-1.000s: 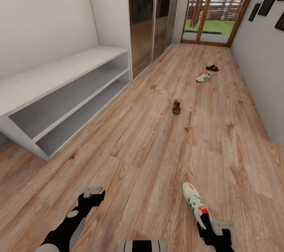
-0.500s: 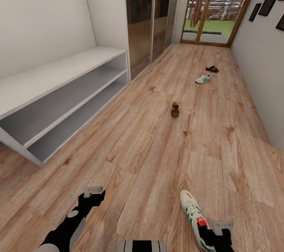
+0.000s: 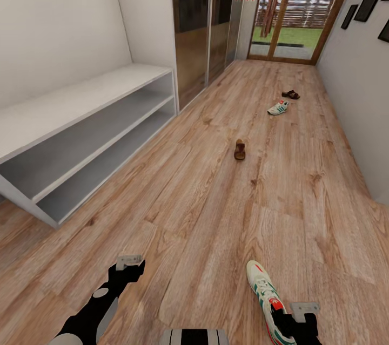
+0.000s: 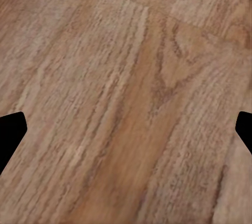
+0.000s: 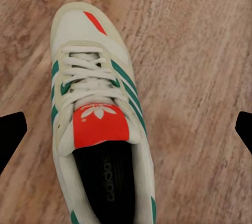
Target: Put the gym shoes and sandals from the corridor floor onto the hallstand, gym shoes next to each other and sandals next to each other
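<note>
Four shoes scattered on the wood floor (image 3: 205, 210) of a corridor. Nearest: a white sneaker (image 3: 265, 288) with green stripes, lying flat just ahead of the right gripper (image 3: 298, 323), toe pointing away down the corridor. Seen from the right wrist as well (image 5: 97, 129): white laces, red-orange tongue patch bearing a white trefoil logo, and "adidas" printed in pale letters on the dark insole (readable, running lengthwise). Red-orange slash on the toe.

Right gripper above the heel end of that sneaker, fingertips (image 5: 10, 132) spread wide at both edges of the wrist view, nothing between them but shoe and floor; not touching the shoe as far as can be told.

Left gripper (image 3: 128, 265) over bare planks, fingertips (image 4: 11, 129) likewise wide apart, holding nothing.

Farther along, a brown sandal (image 3: 239, 149) alone mid-floor. Well beyond it, the second sneaker (image 3: 278, 107) and, just behind, the second sandal (image 3: 290, 94), near each other toward the right wall.

Pale grey shoe rack (image 3: 81, 140) along the left wall, flat top over two open shelves. Glass door (image 3: 294, 5) at the far end.
</note>
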Available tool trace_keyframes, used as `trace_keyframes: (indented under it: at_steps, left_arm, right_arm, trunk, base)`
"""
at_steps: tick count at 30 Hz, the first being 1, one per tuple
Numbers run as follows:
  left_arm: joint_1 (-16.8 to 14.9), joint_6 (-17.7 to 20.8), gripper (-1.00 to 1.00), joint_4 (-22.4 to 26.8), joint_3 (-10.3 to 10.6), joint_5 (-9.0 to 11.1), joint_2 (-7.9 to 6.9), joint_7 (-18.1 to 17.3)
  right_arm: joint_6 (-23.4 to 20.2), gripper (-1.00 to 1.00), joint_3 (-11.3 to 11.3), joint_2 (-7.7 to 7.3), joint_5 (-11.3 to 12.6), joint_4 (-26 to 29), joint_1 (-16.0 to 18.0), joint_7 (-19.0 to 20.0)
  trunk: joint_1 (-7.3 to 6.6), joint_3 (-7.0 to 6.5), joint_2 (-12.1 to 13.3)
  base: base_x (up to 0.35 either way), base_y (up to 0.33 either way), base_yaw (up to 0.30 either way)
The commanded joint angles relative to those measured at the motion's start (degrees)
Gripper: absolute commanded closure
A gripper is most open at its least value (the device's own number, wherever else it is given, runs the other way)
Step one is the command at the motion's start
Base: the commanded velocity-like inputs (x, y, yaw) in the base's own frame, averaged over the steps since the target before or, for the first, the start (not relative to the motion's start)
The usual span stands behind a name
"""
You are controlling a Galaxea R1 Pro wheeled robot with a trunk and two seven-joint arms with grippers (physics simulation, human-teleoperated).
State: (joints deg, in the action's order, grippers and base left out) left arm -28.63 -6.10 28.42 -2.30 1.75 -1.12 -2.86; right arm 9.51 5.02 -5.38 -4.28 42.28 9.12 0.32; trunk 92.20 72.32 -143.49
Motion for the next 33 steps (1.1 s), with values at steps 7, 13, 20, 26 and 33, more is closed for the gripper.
trace_keyframes:
  at_steps: [7,13,20,26,33]
  left_arm:
    - [-0.10,-0.07,-1.00,-0.08,-0.17,0.18,0.19,-0.30]
    - [-0.11,-0.05,-1.00,-0.06,-0.16,0.18,0.23,-0.30]
    - [-0.11,-0.05,-1.00,-0.04,-0.16,0.18,0.23,-0.30]
    - [-0.11,-0.05,-1.00,-0.05,-0.16,0.18,0.24,-0.36]
    - [-0.11,-0.05,-1.00,-0.04,-0.16,0.18,0.24,-0.38]
  right_arm:
    - [0.18,-1.00,0.13,0.04,-0.41,-0.08,0.02,0.04]
    - [0.23,-1.00,0.15,0.02,-0.39,-0.09,0.04,0.04]
    - [0.25,-1.00,0.16,0.02,-0.38,-0.09,0.02,0.04]
    - [0.25,-1.00,0.16,0.02,-0.38,-0.09,0.06,0.04]
    - [0.25,-1.00,0.16,0.02,-0.39,-0.03,0.05,0.04]
  trunk:
    - [-0.01,0.04,-0.01]
    - [0.14,1.46,-0.09]
    - [0.32,3.35,-0.19]
    - [0.48,5.13,-0.27]
    - [0.66,7.28,-0.36]
  base:
    - [0.000,0.000,0.000]
    - [0.000,0.000,0.000]
    - [0.000,0.000,0.005]
    - [0.000,0.000,0.043]
    - [0.000,0.000,0.053]
